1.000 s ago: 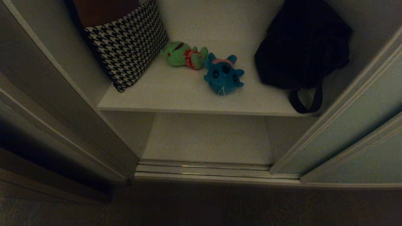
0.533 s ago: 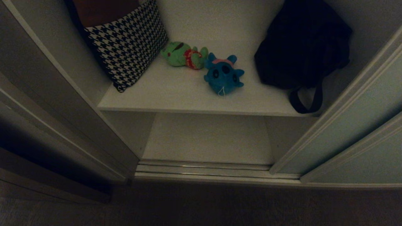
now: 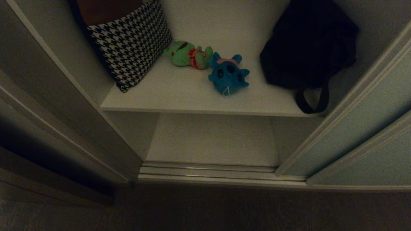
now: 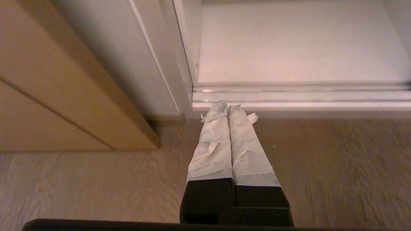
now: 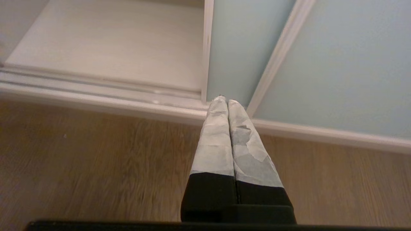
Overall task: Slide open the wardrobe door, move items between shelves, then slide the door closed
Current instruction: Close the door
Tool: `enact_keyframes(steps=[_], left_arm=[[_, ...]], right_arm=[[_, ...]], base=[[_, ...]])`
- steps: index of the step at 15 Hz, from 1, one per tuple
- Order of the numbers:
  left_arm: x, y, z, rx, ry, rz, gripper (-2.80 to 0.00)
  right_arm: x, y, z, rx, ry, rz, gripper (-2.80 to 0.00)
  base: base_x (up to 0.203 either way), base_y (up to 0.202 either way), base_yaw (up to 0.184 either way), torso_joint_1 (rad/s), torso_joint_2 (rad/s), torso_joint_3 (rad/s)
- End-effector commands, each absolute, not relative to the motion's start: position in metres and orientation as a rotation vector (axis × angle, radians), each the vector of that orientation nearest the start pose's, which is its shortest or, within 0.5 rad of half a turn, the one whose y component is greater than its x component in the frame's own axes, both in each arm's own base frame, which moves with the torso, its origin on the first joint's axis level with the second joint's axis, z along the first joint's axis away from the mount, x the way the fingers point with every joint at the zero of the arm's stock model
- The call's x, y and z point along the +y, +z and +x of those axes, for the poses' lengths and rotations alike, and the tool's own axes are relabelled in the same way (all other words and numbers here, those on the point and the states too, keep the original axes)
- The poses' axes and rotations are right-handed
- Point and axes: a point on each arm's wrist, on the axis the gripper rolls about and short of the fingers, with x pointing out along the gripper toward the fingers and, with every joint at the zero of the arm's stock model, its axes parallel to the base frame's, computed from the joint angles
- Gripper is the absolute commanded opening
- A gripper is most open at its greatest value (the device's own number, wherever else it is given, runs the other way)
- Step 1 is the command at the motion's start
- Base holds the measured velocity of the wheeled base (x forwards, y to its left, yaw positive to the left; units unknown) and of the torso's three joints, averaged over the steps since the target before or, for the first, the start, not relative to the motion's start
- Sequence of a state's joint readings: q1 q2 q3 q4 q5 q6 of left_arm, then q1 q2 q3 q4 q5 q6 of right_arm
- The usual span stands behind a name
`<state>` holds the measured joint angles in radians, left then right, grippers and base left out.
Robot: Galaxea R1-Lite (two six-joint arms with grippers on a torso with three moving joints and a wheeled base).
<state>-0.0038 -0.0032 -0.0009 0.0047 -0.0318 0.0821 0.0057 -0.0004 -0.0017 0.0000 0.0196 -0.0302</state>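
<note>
Upper shelf (image 3: pixel 179 96): green plush toy (image 3: pixel 188 55) and blue plush toy (image 3: pixel 228 74) lie touching, between houndstooth cushion (image 3: pixel 131 41) and black bag (image 3: pixel 308 45).
Lower shelf (image 3: pixel 212 141): bare.
Sliding door (image 3: pixel 346 128): slid aside on my right, wardrobe open.
My left gripper (image 4: pixel 228 109): taped fingers pressed together, holding nothing, low over the floor (image 4: pixel 96 186) by the door track (image 4: pixel 301 96), well apart from the toys.
My right gripper (image 5: pixel 223 101): fingers pressed together, holding nothing, at the door's lower edge.
Hidden: neither arm shows from the head; bag and cushion cut off by the frame.

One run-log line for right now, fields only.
door: open | blue toy, green toy: upper shelf | lower shelf: no toys | left gripper, right gripper: shut, empty, above floor
</note>
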Motion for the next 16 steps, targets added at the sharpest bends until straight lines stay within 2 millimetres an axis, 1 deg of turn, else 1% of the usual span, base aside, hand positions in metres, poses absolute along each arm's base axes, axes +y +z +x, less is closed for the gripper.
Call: enact_keyframes(steps=[1,4,6,16], left_arm=[[-0.0006,0.0752,-0.0229,0.002,-0.037,0.084,-2.8],[-0.0006,0.0754,-0.0229,0.001,-0.037,0.083,-2.8],[-0.0006,0.0755,-0.0228,-0.001,-0.035,0.068,-2.8],[-0.0006,0.0756,-0.0228,-0.002,-0.034,0.045,-2.8]], right_arm=[[0.0003,0.0758,-0.0232,-0.005,0.027,-0.032,-2.8],[0.0003,0.0758,-0.0232,-0.005,0.026,-0.031,-2.8],[0.0003,0.0758,-0.0232,-0.005,0.027,-0.031,-2.8],[0.0003,0.0758,-0.0232,-0.005,0.026,-0.031,-2.8]], base=[[-0.186,0.0,-0.003,0.002,0.0,-0.002],[-0.197,0.0,-0.001,-0.003,0.0,0.003],[-0.134,0.0,0.002,-0.005,0.0,0.004],[0.0,0.0,0.0,0.0,0.0,0.0]])
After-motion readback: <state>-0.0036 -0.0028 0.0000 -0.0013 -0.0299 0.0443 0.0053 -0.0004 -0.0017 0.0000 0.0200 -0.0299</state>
